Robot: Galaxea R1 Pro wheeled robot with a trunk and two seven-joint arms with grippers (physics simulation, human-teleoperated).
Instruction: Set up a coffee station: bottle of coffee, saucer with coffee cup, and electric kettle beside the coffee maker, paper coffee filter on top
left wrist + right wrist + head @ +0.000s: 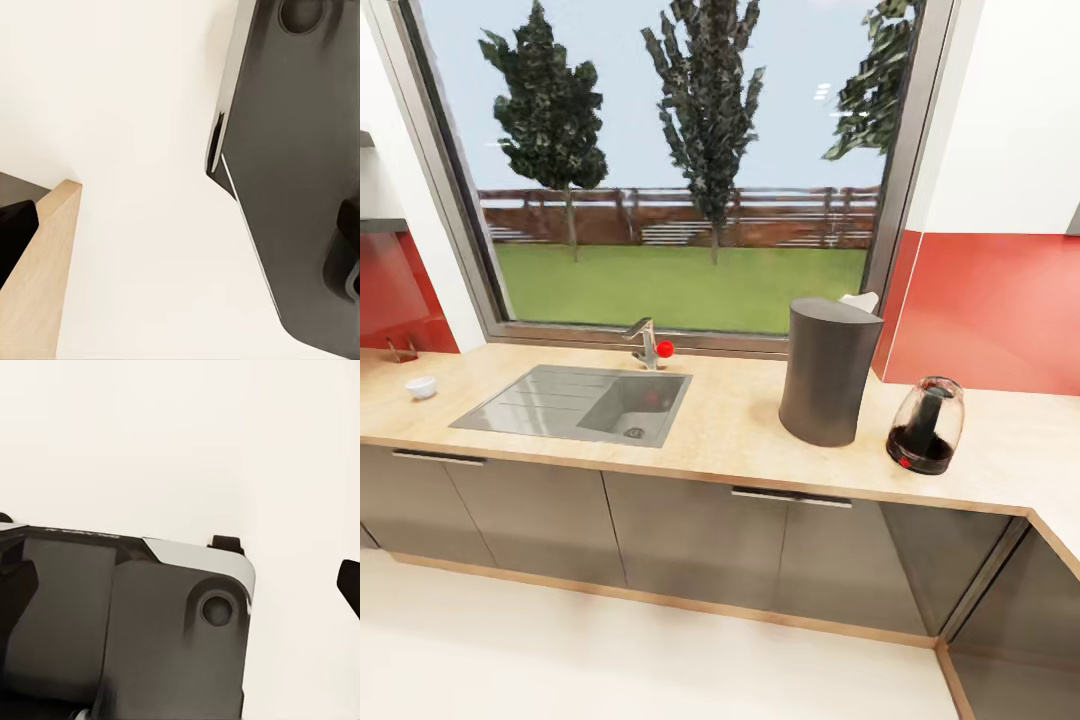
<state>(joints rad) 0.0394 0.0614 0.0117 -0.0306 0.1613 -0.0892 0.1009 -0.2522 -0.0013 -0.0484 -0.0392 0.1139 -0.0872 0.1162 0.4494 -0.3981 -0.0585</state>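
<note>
Countertop: coffee maker beside kettle

tall dark grey coffee maker stands upright on the countertop, right of the sink, a white paper filter poking up on top. glass-domed electric kettle sits just beside its right.

Open countertop lies between the sink and the coffee maker, kettle just beside.
</note>
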